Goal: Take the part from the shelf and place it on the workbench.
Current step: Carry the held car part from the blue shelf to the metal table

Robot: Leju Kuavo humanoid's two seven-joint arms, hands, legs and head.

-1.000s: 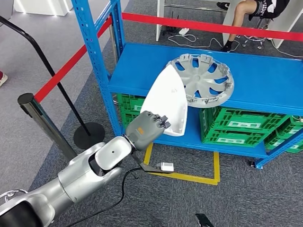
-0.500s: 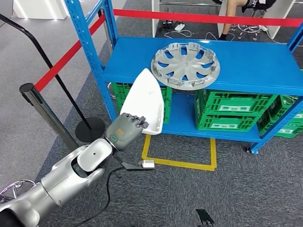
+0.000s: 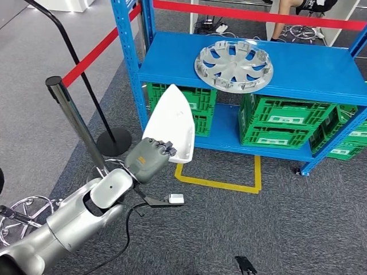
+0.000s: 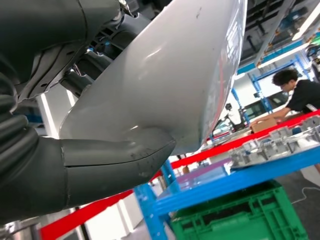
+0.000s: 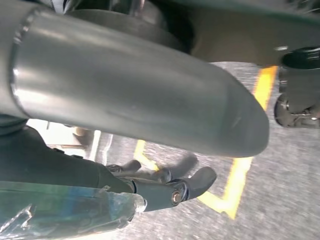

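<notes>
Holding a smooth white triangular plastic panel with rounded corners (image 3: 172,125), the robot's left hand (image 3: 149,159) grips the panel's lower edge, dark fingers curled over the rim and thumb beneath. The panel, which I take to be the part, is clear of the blue steel shelf (image 3: 303,74) and hangs in the air in front of the shelf's left post, tilted with its point upward. In the left wrist view the panel's pale underside lies against the hand, with the shelf and a green plastic crate (image 4: 241,220) beyond.

A silver spoked wheel cover (image 3: 233,64) lies flat on the upper shelf board. Green crates sit on the lower board. A red barrier belt on a steel post (image 3: 71,114) stands to the left, near the arm.

The right hand (image 5: 166,185) hangs low over grey carpet with its fingers loosely parted, holding nothing.

Judging by this, the pick is done and the carry is in hand. Next comes turning toward the workbench while keeping the grip firm, since the wide panel could slip or clip the post.
</notes>
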